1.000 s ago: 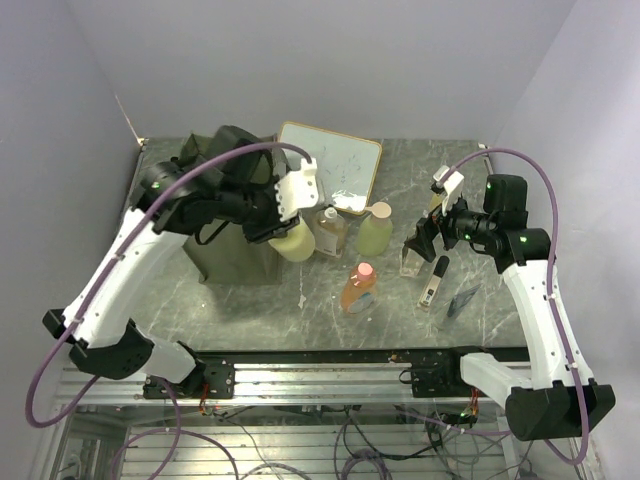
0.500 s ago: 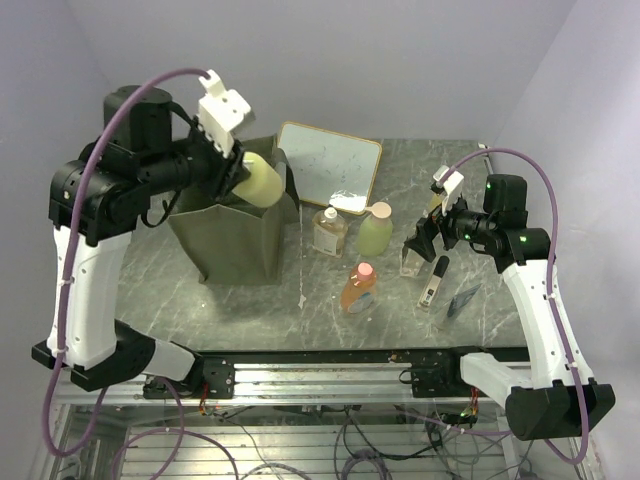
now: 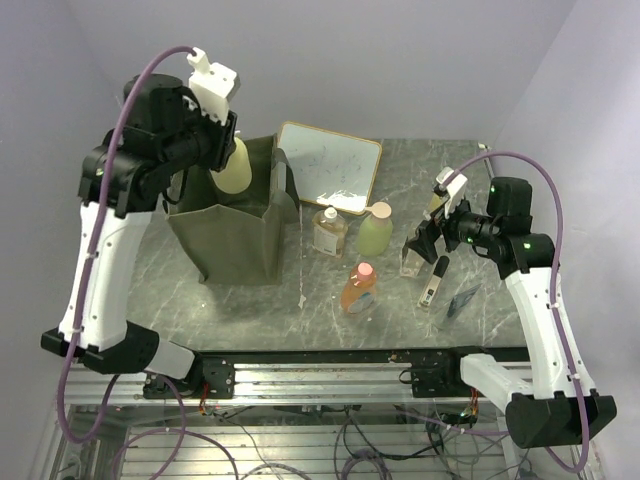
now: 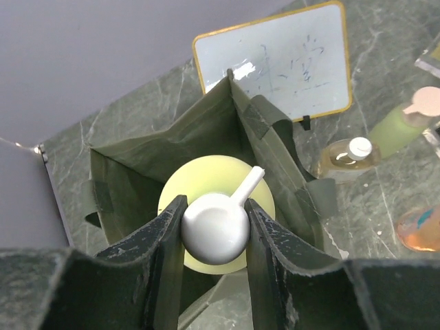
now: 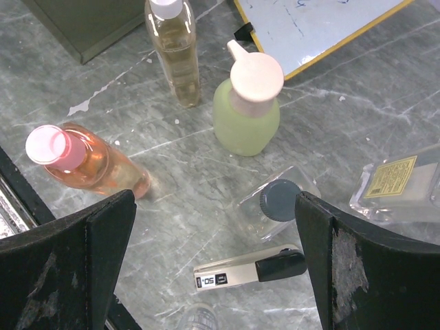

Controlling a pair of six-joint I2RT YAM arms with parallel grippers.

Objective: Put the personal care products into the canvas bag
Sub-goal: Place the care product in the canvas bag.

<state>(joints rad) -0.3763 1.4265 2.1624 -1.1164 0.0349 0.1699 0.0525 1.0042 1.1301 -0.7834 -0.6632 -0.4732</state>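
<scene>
My left gripper (image 3: 222, 140) is shut on the white pump (image 4: 214, 227) of the yellow-green bottle (image 4: 206, 185), and holds it upright over the open mouth of the olive canvas bag (image 3: 235, 235), which also shows in the left wrist view (image 4: 137, 158). My right gripper (image 5: 216, 234) is open and empty above a clear black-capped bottle (image 5: 278, 206). Around it are the green bottle (image 5: 247, 110), the amber bottle (image 5: 175, 55) and the orange bottle (image 5: 89, 161) standing upright. A second clear bottle (image 5: 399, 182) lies at the right.
The wood-framed whiteboard (image 3: 332, 168) leans behind the bottles, just right of the bag. A white tube with a black cap (image 5: 247, 269) lies near the clear bottle. A clear packet (image 3: 462, 300) lies at the front right. The metal rail (image 3: 330, 375) runs along the table's near edge.
My left arm has lifted the yellow-green bottle from beside the bag's right side up and leftward over the bag's open mouth. The right arm has barely moved.
</scene>
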